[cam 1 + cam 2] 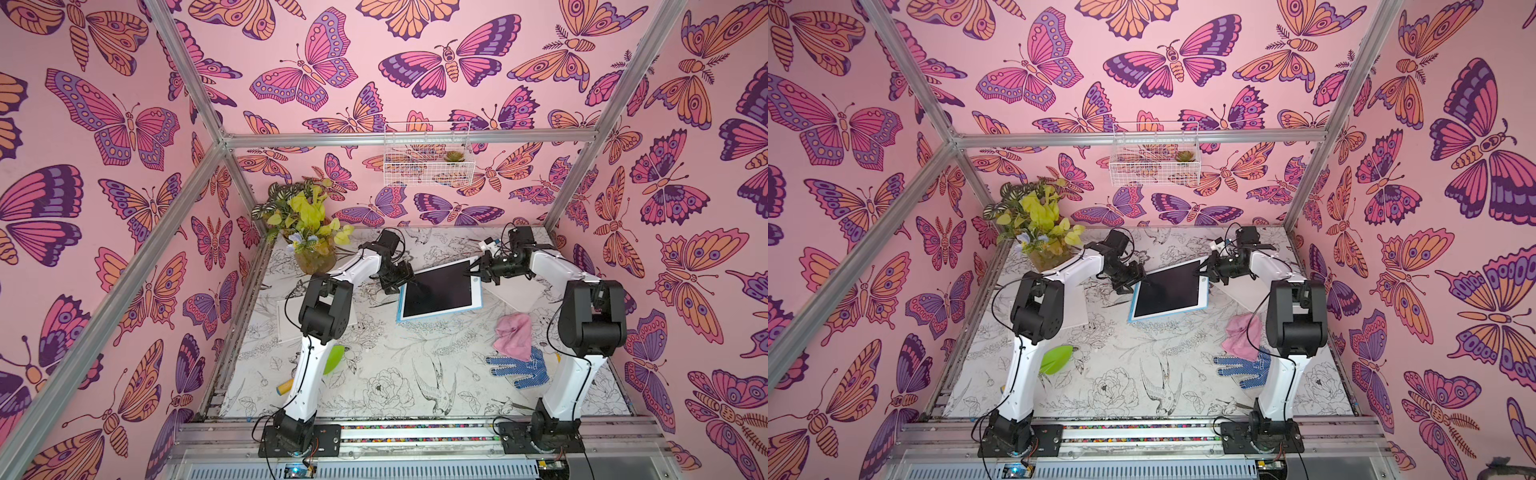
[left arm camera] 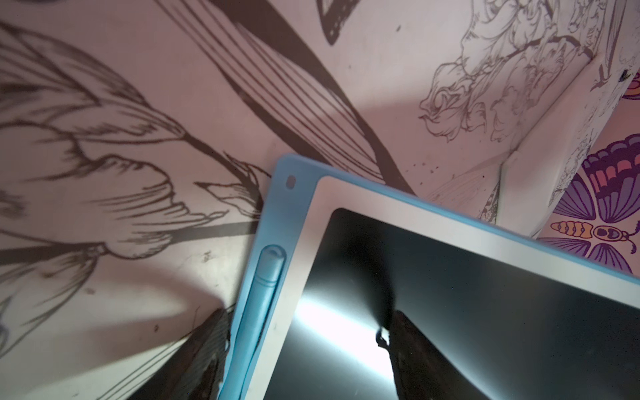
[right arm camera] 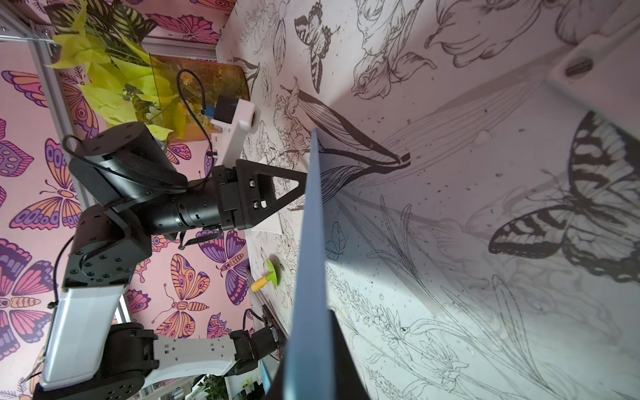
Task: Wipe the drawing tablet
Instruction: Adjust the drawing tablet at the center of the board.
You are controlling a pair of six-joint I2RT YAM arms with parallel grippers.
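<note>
Nearest on the right side of the table (image 1: 374, 374), which is covered in black-and-white flower and bird line drawings, lies a blue knitted glove (image 1: 519, 369) with pale dots, flat beside the right arm's base. A crumpled pink cloth (image 1: 514, 334) overlaps the glove's far edge and touches neither gripper. On the near left, a bright green leaf-shaped piece (image 1: 1057, 359) with a yellow handle lies partly hidden behind the left arm. A little farther back a flat white board (image 1: 289, 320) lies under that arm's elbow.

In the middle of the table is the drawing tablet (image 1: 440, 293), which has a black screen, a white bezel and a light blue case, and is turned at an angle. A light blue stylus (image 2: 266, 287) lies in the groove along its left side.

The left gripper (image 1: 398, 286) is at the tablet's far left corner with its jaws wide. In the left wrist view one finger (image 2: 204, 356) is over the table and the other is over the screen, with the stylus edge between them.

The right gripper (image 1: 478, 270) is at the tablet's far right corner and clamped on its thin edge. In the right wrist view the tablet runs edge-on from between the dark fingers with its blue back showing. That corner is clear of the table.

A leafy yellow-green plant in an amber glass pot (image 1: 311, 245) stands in the far left corner. On the far wall hangs a white wire basket (image 1: 428, 172) with a small succulent (image 1: 454, 156) in it.
</note>
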